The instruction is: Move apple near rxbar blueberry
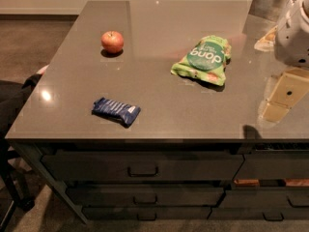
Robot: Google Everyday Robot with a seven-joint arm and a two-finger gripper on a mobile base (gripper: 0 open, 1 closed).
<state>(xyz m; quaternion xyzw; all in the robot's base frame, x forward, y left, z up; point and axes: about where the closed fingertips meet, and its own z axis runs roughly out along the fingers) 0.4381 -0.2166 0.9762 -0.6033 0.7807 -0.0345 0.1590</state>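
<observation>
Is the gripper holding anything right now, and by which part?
Nothing is held. The gripper hangs empty over the counter's right edge, and the apple sits alone at far left.

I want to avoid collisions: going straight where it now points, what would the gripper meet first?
Likely the countertop just below the gripper, at the picture's right edge; depth is unclear.
</observation>
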